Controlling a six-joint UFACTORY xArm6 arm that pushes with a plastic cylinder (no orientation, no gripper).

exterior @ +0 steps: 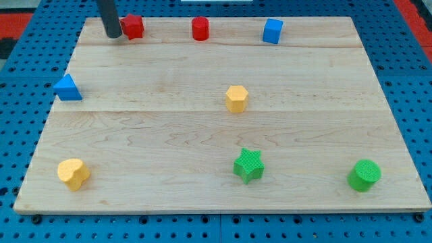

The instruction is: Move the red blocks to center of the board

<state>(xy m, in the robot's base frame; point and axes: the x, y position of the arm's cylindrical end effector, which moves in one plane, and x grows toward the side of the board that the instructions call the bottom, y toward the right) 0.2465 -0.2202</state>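
Board (169, 142) was pale wood with lengthwise grain, on a blue pegboard surface (27, 40). My tip (113, 35) was dark grey. Two red blocks (133, 27) (200, 29), blue cube (272, 31), blue triangular block (67, 88). Yellow hexagonal block (236, 98), yellow lobed block (73, 174). Green star (248, 165) and green cylinder (364, 175).

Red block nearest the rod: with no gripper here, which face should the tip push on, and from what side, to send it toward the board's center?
Probably its upper-left face. My tip sits just left of the red block at the board's top edge; center lies down-right, near the yellow hexagonal block.
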